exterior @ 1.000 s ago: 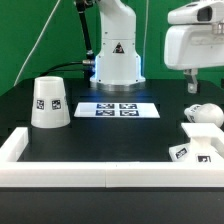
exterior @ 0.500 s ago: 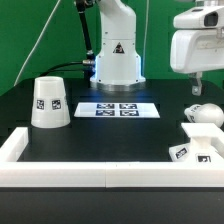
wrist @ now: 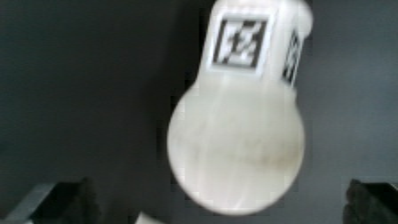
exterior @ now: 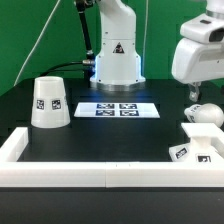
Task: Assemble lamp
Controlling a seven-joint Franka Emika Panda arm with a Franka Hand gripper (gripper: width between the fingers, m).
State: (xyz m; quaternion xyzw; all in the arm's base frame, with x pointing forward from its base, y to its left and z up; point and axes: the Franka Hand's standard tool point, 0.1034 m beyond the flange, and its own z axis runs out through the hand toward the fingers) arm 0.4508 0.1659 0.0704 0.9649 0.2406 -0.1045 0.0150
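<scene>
The white bulb lies on its side on the black table at the exterior view's right; in the wrist view its round head fills the middle, its tagged stem pointing away. My gripper hangs just above it, open and empty, its dark fingers wide apart on either side of the round head. The stepped base stands just in front of the bulb. The tapered shade stands mouth down at the exterior view's left.
The marker board lies flat in the middle of the table. The robot pedestal with its triangle sticker stands behind it. A low white wall borders the front and left of the table.
My gripper has come down a little and turned, staying above the bulb. The lamp parts have not moved.
</scene>
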